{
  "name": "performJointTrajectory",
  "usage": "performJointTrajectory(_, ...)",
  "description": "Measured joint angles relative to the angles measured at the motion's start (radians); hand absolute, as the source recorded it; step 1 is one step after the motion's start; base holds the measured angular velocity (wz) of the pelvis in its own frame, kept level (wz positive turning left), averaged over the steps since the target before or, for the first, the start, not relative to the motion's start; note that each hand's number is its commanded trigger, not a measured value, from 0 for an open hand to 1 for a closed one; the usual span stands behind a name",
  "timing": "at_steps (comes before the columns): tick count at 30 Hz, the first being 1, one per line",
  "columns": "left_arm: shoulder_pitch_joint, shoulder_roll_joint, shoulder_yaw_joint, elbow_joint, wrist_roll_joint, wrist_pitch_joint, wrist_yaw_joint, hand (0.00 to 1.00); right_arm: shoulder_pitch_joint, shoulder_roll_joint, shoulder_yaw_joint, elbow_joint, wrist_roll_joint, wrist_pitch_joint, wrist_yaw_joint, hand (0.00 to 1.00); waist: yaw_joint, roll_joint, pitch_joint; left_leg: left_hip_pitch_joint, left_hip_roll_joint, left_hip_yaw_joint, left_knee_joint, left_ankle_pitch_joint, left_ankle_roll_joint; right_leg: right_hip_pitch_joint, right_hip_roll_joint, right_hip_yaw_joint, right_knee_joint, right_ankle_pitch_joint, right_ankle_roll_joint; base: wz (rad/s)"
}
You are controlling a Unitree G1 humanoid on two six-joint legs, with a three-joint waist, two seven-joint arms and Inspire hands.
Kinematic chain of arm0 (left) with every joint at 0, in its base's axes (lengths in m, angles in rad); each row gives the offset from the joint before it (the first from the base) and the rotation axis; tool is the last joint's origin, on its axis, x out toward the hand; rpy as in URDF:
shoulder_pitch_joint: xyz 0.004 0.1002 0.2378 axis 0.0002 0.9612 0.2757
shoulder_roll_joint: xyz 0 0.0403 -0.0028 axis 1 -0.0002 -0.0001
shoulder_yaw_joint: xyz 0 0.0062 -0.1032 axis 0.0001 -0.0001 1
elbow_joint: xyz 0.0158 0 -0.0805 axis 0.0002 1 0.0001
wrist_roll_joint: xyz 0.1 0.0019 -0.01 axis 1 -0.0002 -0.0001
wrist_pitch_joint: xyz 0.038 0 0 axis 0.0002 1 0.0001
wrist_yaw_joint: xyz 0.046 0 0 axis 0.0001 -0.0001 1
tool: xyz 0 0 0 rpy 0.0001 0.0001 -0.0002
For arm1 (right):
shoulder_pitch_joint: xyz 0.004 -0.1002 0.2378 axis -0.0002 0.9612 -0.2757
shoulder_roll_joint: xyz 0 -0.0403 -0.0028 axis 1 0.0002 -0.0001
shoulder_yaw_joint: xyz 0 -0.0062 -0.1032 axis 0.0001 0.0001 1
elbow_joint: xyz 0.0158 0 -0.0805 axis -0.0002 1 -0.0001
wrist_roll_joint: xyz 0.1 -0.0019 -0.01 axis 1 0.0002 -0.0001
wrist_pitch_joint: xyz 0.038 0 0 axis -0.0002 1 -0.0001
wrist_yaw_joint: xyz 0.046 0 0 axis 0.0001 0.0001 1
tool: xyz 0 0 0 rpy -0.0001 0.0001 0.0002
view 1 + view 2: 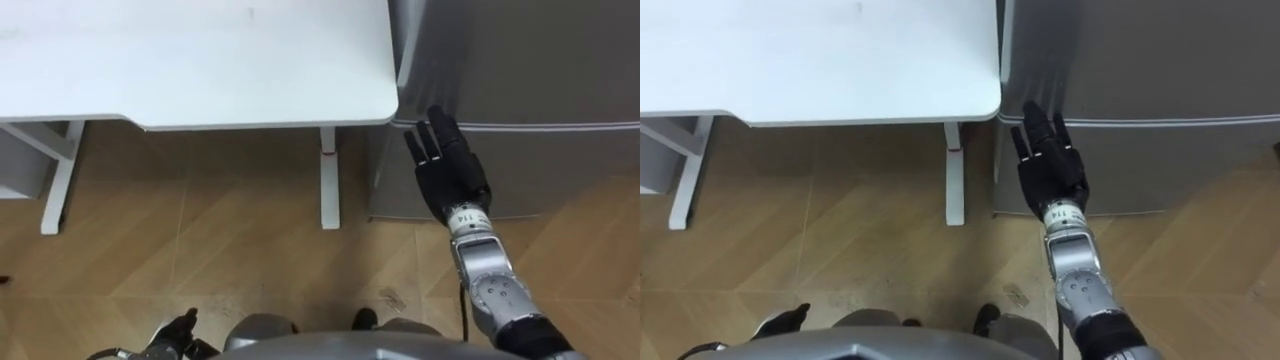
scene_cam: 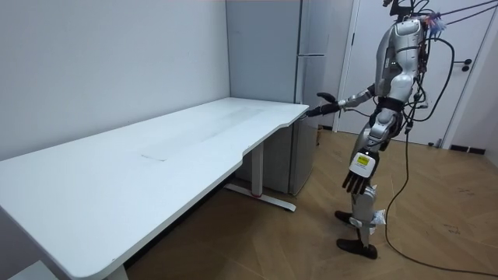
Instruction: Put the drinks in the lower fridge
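A grey fridge (image 1: pixel 540 60) with an upper and a lower door (image 1: pixel 540 170) stands right of a white table (image 1: pixel 200 60). My right hand (image 1: pixel 450 170) is stretched out, open with straight fingers. Its fingertips lie at the seam between the two doors, near the fridge's left edge. In the room view I stand facing the fridge (image 2: pixel 264 70), with that right hand (image 2: pixel 323 99) raised towards it. My left hand (image 2: pixel 355 177) hangs by my side, its fingers relaxed and holding nothing; the same left hand (image 1: pixel 178 333) sits at the bottom left of the left eye view.
The table's corner (image 1: pixel 385 110) reaches almost to the fridge, and its white leg (image 1: pixel 330 180) stands close by on the wooden floor. A white room door (image 2: pixel 459 70) is behind me.
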Motion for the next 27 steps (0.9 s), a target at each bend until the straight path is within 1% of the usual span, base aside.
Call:
performJointTrajectory(1,0.002,0.000,0.000,0.000,0.000,0.000,0.000,0.00,0.000,-0.011,-0.001,0.003,-0.049,0.013,0.014,0.00,-0.001,-0.003,-0.0010,-0.001,0.000,0.000,0.000,0.000,0.000,-0.001,0.000,0.000,0.000,0.000,0.000,0.00)
performJointTrajectory(2,0.015,0.000,0.005,-0.001,0.001,0.000,0.000,0.00,-0.001,-0.023,-0.003,0.019,-0.091,0.026,0.031,0.00,-0.006,-0.009,-0.0039,0.000,0.000,-0.003,0.000,0.000,0.000,0.003,0.000,-0.001,-0.005,0.000,0.001,0.04)
performJointTrajectory(3,0.021,0.001,0.006,-0.001,0.000,0.000,0.000,0.00,-0.001,-0.027,-0.007,0.031,-0.115,0.032,0.044,0.00,-0.010,-0.012,-0.0050,0.001,0.000,-0.006,0.000,0.000,0.000,0.008,0.000,-0.003,-0.008,0.000,0.001,0.17)
performJointTrajectory(4,0.029,0.001,0.006,-0.002,-0.003,-0.001,0.001,0.00,-0.003,-0.031,-0.008,0.065,-0.174,0.053,0.083,0.00,-0.024,-0.019,-0.0075,0.003,-0.001,-0.017,0.001,0.000,0.000,0.021,0.000,-0.016,-0.020,0.002,0.002,0.32)
performJointTrajectory(5,0.036,0.002,0.007,-0.001,-0.003,-0.001,0.001,0.00,-0.009,-0.033,-0.008,0.110,-0.233,0.075,0.110,0.00,-0.037,-0.025,-0.0122,0.004,-0.002,-0.032,0.001,0.000,0.000,0.034,-0.001,-0.029,-0.030,0.006,-0.004,0.40)
performJointTrajectory(6,0.040,0.003,0.014,-0.001,-0.001,-0.001,0.001,0.00,-0.008,-0.034,-0.010,0.136,-0.272,0.082,0.122,0.00,-0.045,-0.029,-0.0167,0.006,-0.003,-0.040,0.000,0.000,0.000,0.043,-0.001,-0.033,-0.040,0.008,-0.003,0.39)
performJointTrajectory(7,0.047,0.002,0.035,0.000,-0.001,-0.002,-0.001,0.00,-0.002,-0.036,-0.026,0.192,-0.355,0.101,0.142,0.00,-0.045,-0.035,-0.0199,0.019,-0.003,-0.045,-0.003,0.000,0.000,0.059,0.000,-0.041,-0.057,0.008,0.000,0.35)
performJointTrajectory(8,0.057,0.002,0.056,0.000,-0.002,-0.010,-0.001,0.00,0.001,-0.036,-0.034,0.262,-0.442,0.105,0.153,0.00,-0.047,-0.038,-0.0220,0.028,-0.006,-0.054,-0.003,-0.001,0.000,0.078,-0.001,-0.048,-0.065,0.005,0.004,0.32)
performJointTrajectory(9,0.065,0.003,0.062,0.000,-0.002,-0.010,-0.001,0.00,0.003,-0.036,-0.042,0.299,-0.482,0.106,0.159,0.00,-0.048,-0.041,-0.0232,0.035,-0.007,-0.058,-0.006,-0.001,0.001,0.089,-0.001,-0.050,-0.071,0.004,0.006,0.30)
performJointTrajectory(11,0.077,0.001,0.082,-0.001,-0.002,-0.018,-0.004,0.00,0.023,-0.036,-0.082,0.438,-0.594,0.122,0.160,0.00,-0.048,-0.045,-0.0260,0.052,-0.014,-0.068,-0.016,-0.003,0.003,0.114,-0.006,-0.059,-0.072,-0.004,0.013,0.20)
performJointTrajectory(12,0.080,0.001,0.084,-0.001,-0.002,-0.018,-0.005,0.00,0.029,-0.035,-0.098,0.464,-0.617,0.125,0.159,0.00,-0.049,-0.045,-0.0239,0.055,-0.015,-0.070,-0.019,-0.003,0.003,0.121,-0.008,-0.062,-0.073,-0.005,0.014,0.12)
performJointTrajectory(14,0.093,0.001,0.097,0.000,-0.001,-0.018,-0.001,0.00,0.060,-0.044,-0.136,0.540,-0.715,0.125,0.142,0.00,-0.050,-0.046,-0.0238,0.057,-0.022,-0.074,-0.020,-0.003,0.003,0.126,-0.014,-0.066,-0.072,-0.008,0.020,0.07)
performJointTrajectory(16,0.095,-0.001,0.118,-0.001,-0.001,-0.018,0.004,0.00,0.073,-0.044,-0.148,0.587,-0.776,0.127,0.130,0.00,-0.053,-0.049,-0.0232,0.056,-0.023,-0.074,-0.022,-0.003,0.004,0.126,-0.017,-0.067,-0.072,-0.009,0.022,0.00)
performJointTrajectory(17,0.095,-0.001,0.133,0.000,0.000,-0.018,0.010,0.00,0.073,-0.042,-0.148,0.621,-0.808,0.138,0.125,0.00,-0.056,-0.052,-0.0230,0.058,-0.023,-0.074,-0.024,-0.003,0.004,0.128,-0.017,-0.070,-0.074,-0.010,0.023,0.00)
performJointTrajectory(18,0.094,-0.001,0.138,0.000,0.000,-0.018,0.014,0.00,0.072,-0.040,-0.148,0.638,-0.823,0.141,0.121,0.00,-0.057,-0.054,-0.0230,0.060,-0.023,-0.074,-0.025,-0.003,0.005,0.130,-0.017,-0.072,-0.074,-0.010,0.023,0.00)
performJointTrajectory(19,0.092,-0.002,0.154,0.002,0.000,-0.018,0.016,0.00,0.072,-0.036,-0.148,0.674,-0.854,0.148,0.113,0.00,-0.058,-0.057,-0.0211,0.073,-0.023,-0.075,-0.029,-0.003,0.005,0.141,-0.017,-0.075,-0.077,-0.011,0.023,0.00)
performJointTrajectory(20,0.093,-0.003,0.164,0.003,0.000,-0.015,0.018,0.00,0.074,-0.034,-0.148,0.703,-0.886,0.159,0.105,0.00,-0.061,-0.059,-0.0208,0.085,-0.023,-0.074,-0.035,-0.003,0.005,0.156,-0.015,-0.075,-0.085,-0.011,0.024,0.04)
performJointTrajectory(21,0.094,-0.003,0.166,0.003,-0.001,-0.012,0.020,0.00,0.074,-0.032,-0.149,0.716,-0.901,0.166,0.101,0.00,-0.064,-0.057,-0.0194,0.091,-0.023,-0.074,-0.037,-0.003,0.005,0.160,-0.015,-0.074,-0.088,-0.013,0.025,0.05)
performJointTrajectory(23,0.093,-0.004,0.170,0.006,0.000,-0.002,0.022,0.00,0.074,-0.019,-0.170,0.752,-0.948,0.190,0.083,0.00,-0.068,-0.061,-0.0181,0.104,-0.023,-0.074,-0.046,-0.004,0.005,0.166,-0.014,-0.073,-0.087,-0.020,0.027,0.04)
performJointTrajectory(27,0.081,-0.015,0.173,0.038,0.001,0.027,0.019,0.00,0.076,-0.011,-0.199,0.765,-0.959,0.208,0.064,0.00,-0.070,-0.059,-0.0187,0.109,-0.022,-0.080,-0.055,-0.010,0.014,0.171,-0.011,-0.072,-0.087,-0.022,0.027,0.00)
